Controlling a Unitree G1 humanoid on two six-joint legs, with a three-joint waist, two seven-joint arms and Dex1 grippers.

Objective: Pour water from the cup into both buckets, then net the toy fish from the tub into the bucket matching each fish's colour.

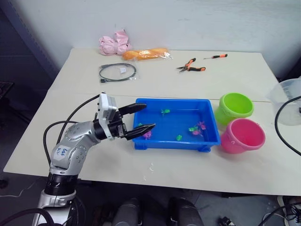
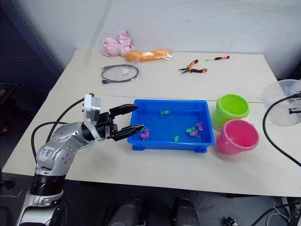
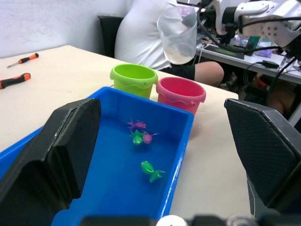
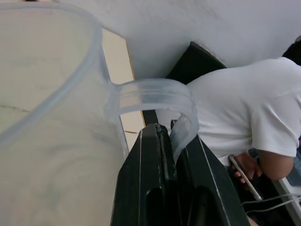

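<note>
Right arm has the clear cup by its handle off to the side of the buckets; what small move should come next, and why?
Probably carry the cup over the green bucket and start tipping. The right gripper is shut on the cup's handle, both buckets look unfilled, and the pink bucket sits just beside it. The left gripper waits open at the tub.

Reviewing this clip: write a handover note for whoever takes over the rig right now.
Left gripper: open, empty, at the left end of the tub.
Right gripper: shut on the handle of the cup, held up to the right of the buckets.
Green bucket and pink bucket stand right of the tub, green behind pink.
Toy fish, green and pink, all lie in the tub.
Whether water has been poured, I cannot tell.
Left: picking up and sorting every fish.
</note>
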